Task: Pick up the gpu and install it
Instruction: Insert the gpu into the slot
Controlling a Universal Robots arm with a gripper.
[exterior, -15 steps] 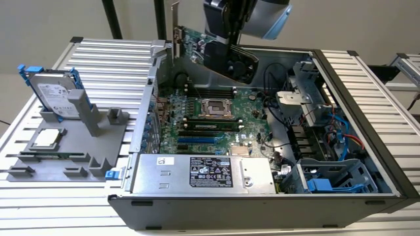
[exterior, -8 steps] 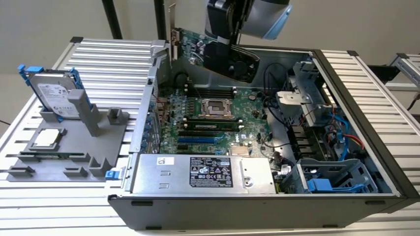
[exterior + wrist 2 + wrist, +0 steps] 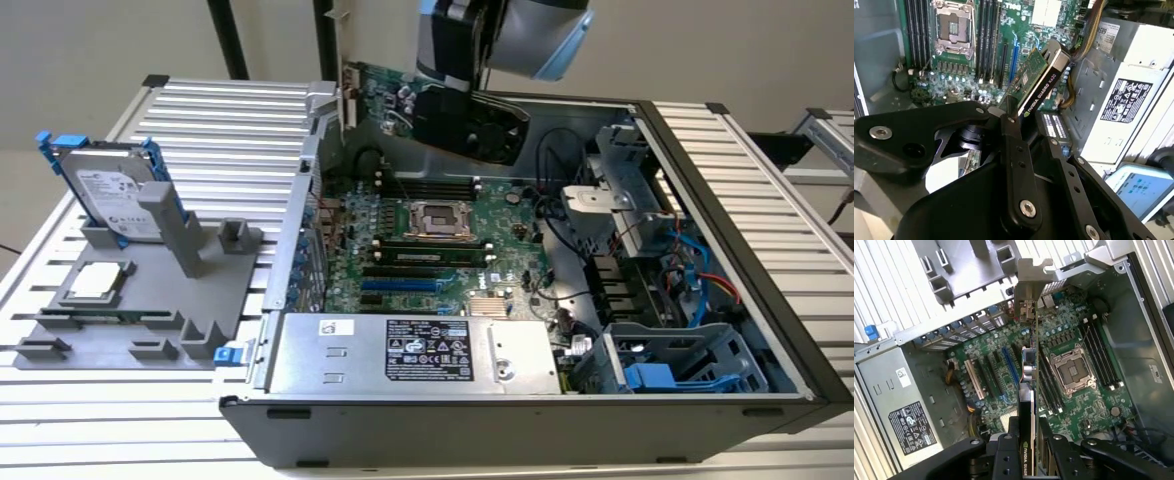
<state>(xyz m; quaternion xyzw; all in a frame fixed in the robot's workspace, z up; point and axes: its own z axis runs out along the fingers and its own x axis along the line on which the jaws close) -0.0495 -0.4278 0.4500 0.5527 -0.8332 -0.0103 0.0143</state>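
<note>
Right now the gripper (image 3: 461,90) is clamping the gpu (image 3: 398,105). Its fingers (image 3: 1003,457) are pressing on the two faces of the card near its middle, as the first wrist view is showing edge-on. The card is hanging in the air over the open computer case (image 3: 534,430), up at the case's far side in the exterior view. It is tilting there, with green board showing toward the exterior view's left and black cover toward its right. The silver bracket (image 3: 1029,275) is sitting at one end of the card, close to the case's rear wall of slot openings. The motherboard (image 3: 501,200) is lying below, apart from the card, so the gpu is not sitting in any slot. In the first wrist view the card's edge is running between a blue slot (image 3: 1010,370) and the empty processor socket (image 3: 1071,371). A silver power supply (image 3: 400,350) is occupying the case's near side in the exterior view. On the slatted table (image 3: 214,115), toward the exterior view's left, a hard drive (image 3: 114,185) is standing upright in a grey fixture (image 3: 160,300). A small square silver chip (image 3: 96,282) is lying flat on that fixture.
</note>
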